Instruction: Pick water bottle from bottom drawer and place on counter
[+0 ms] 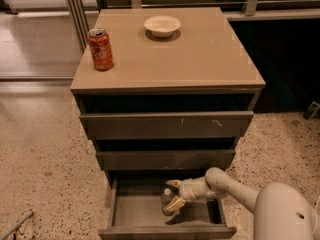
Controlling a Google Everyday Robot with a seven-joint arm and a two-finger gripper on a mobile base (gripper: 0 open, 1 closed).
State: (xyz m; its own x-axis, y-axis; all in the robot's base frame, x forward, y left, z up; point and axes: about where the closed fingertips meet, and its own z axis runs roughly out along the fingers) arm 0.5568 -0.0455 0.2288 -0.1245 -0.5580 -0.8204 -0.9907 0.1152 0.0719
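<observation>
The bottom drawer point(135, 213) is pulled open at the foot of the cabinet. The water bottle point(166, 199), small and clear with a pale cap, stands upright inside it near the middle. My gripper point(172, 194) reaches in from the right, its two tan fingers open on either side of the bottle, one behind it and one in front. I cannot tell whether they touch it. The glossy tan counter point(200, 54) tops the cabinet above.
A red-orange soda can point(100, 49) stands at the counter's left edge and a white bowl point(162, 25) near its back. The two upper drawers point(165, 126) are closed. Speckled floor surrounds the cabinet. A dark wall lies to the right.
</observation>
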